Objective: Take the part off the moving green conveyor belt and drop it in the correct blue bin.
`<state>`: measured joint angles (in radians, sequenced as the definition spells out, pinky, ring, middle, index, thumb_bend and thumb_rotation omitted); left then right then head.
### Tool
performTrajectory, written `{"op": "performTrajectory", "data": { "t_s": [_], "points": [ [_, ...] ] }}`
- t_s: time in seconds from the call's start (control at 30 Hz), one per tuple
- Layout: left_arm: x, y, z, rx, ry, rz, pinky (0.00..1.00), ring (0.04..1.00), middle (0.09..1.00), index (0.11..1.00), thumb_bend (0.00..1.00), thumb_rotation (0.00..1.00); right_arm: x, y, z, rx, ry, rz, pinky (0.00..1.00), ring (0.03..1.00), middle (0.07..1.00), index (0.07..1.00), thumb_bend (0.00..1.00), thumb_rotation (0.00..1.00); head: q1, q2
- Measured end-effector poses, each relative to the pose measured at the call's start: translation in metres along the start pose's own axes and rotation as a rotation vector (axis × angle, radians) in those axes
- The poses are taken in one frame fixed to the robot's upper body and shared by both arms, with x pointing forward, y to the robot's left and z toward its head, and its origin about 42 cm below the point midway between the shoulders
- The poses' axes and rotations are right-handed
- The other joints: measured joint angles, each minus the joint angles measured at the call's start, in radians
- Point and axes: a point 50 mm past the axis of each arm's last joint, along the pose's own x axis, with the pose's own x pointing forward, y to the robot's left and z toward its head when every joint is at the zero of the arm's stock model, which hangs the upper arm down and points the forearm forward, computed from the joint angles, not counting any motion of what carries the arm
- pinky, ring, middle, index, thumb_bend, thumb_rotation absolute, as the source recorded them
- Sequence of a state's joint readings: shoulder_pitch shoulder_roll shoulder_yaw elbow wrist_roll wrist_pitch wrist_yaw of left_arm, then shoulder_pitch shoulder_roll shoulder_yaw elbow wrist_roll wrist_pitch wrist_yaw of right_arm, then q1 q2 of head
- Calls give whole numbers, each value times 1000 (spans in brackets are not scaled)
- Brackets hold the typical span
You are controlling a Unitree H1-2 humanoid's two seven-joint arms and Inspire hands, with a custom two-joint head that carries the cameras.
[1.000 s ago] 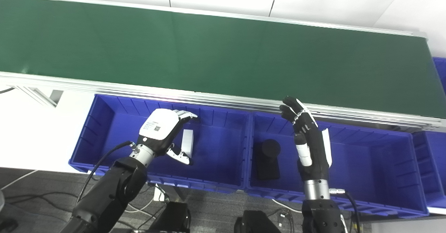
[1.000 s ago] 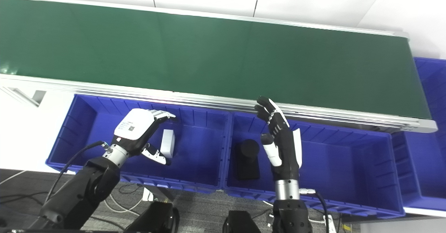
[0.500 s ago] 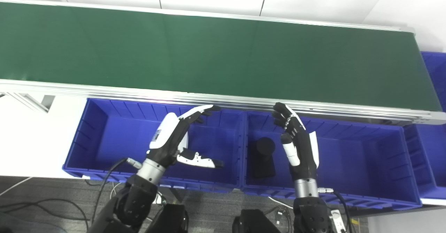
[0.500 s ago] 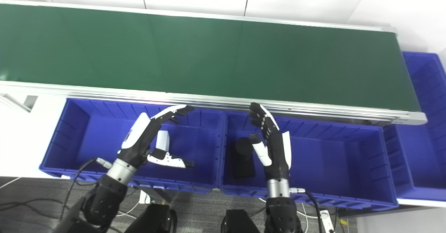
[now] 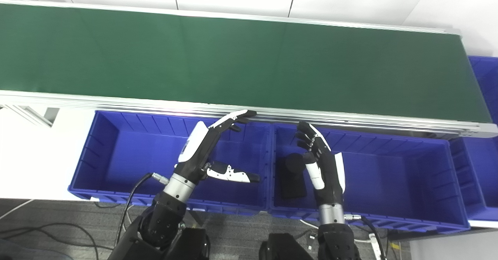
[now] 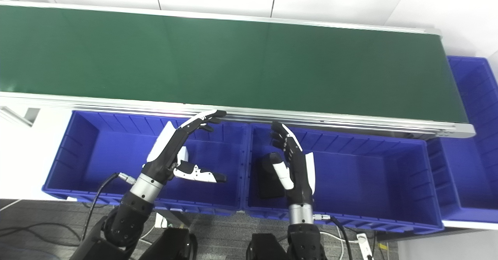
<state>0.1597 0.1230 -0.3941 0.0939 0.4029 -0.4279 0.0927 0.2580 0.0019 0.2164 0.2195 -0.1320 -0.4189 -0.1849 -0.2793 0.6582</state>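
Note:
The green conveyor belt (image 5: 249, 61) carries no part. My left hand (image 5: 202, 151) hovers open over the left blue bin (image 5: 116, 162), fingers stretched toward the belt's near rail and thumb spread to the right. A white block (image 6: 183, 153) lies in that bin, mostly hidden behind the hand. My right hand (image 5: 321, 164) is open and upright over the middle blue bin (image 5: 389, 174), holding nothing. A black part (image 5: 291, 174) lies in the middle bin just left of the right hand.
The belt's aluminium rail (image 5: 350, 118) runs right above the bins' far walls. A third blue bin (image 5: 482, 81) stands past the belt's right end. Cables and dark floor (image 5: 58, 229) lie below the bins.
My left hand has uncurled from beside the white block, and its fingers now stretch flat toward the rail. The right hand stays open. The camera has shifted a little.

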Motion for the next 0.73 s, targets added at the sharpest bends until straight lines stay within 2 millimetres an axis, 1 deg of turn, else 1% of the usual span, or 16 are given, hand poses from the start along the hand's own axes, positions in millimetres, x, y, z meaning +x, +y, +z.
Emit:
{"op": "performTrajectory", "data": {
  "t_s": [0.07, 0.1, 0.13, 0.17, 0.23, 0.27, 0.3, 0.37, 0.4, 0.43, 0.47, 0.6, 0.63, 0.73],
  "points": [
    [0, -2, -1, -6, 5, -2, 691, 779, 827, 807, 824, 331, 0, -1, -3, -4, 9, -1, 788, 825, 844, 835, 884, 937, 11, -12],
    [-1, -3, -3, -8, 11, -5, 691, 779, 827, 807, 824, 332, 0, -1, -5, -8, 17, 2, 788, 826, 843, 835, 883, 937, 11, -12],
    [-2, -6, -5, -12, 21, -10, 693, 780, 829, 808, 822, 334, 0, -2, -7, -10, 21, 4, 791, 831, 843, 836, 878, 939, 15, -25],
    [-3, -7, -6, -17, 28, -12, 695, 782, 830, 809, 821, 333, -1, -3, -7, -12, 21, 5, 792, 833, 844, 837, 867, 940, 20, -25],
    [-4, -8, -7, -26, 33, -9, 691, 779, 830, 807, 823, 331, -1, -6, -8, -16, 23, 9, 797, 836, 844, 836, 872, 935, 40, -48],
    [-4, -9, -7, -27, 34, -9, 686, 778, 830, 807, 822, 327, -2, -7, -8, -17, 25, 9, 798, 836, 842, 836, 875, 934, 43, -49],
    [-4, -9, -7, -28, 35, -10, 683, 778, 830, 807, 822, 326, -2, -8, -9, -19, 28, 7, 799, 837, 841, 836, 876, 934, 49, -61],
    [-5, -13, -10, -32, 47, -16, 679, 775, 830, 806, 828, 329, -2, -9, -13, -23, 40, 8, 800, 836, 842, 836, 866, 931, 49, -62],
    [-6, -15, -12, -34, 56, -20, 677, 774, 830, 805, 832, 330, -3, -9, -14, -24, 46, 10, 798, 834, 842, 834, 862, 931, 55, -75],
    [-7, -16, -13, -36, 61, -23, 675, 773, 829, 804, 833, 329, -4, -9, -15, -25, 50, 12, 798, 833, 843, 833, 863, 932, 55, -75],
    [-8, -17, -14, -37, 66, -26, 671, 771, 827, 802, 835, 319, -4, -9, -16, -25, 53, 13, 801, 832, 848, 831, 864, 933, 60, -92],
    [-9, -19, -16, -32, 74, -30, 660, 762, 821, 796, 846, 322, -5, -7, -16, -22, 53, 18, 804, 831, 855, 830, 863, 931, 60, -95],
    [-10, -20, -17, -29, 77, -33, 658, 761, 820, 795, 848, 318, -5, -7, -16, -20, 54, 19, 803, 830, 857, 830, 862, 928, 58, -103],
    [-11, -21, -19, -29, 84, -39, 660, 762, 821, 796, 850, 308, -5, -6, -18, -22, 59, 25, 788, 817, 855, 829, 850, 922, 58, -103]
  ]
}}
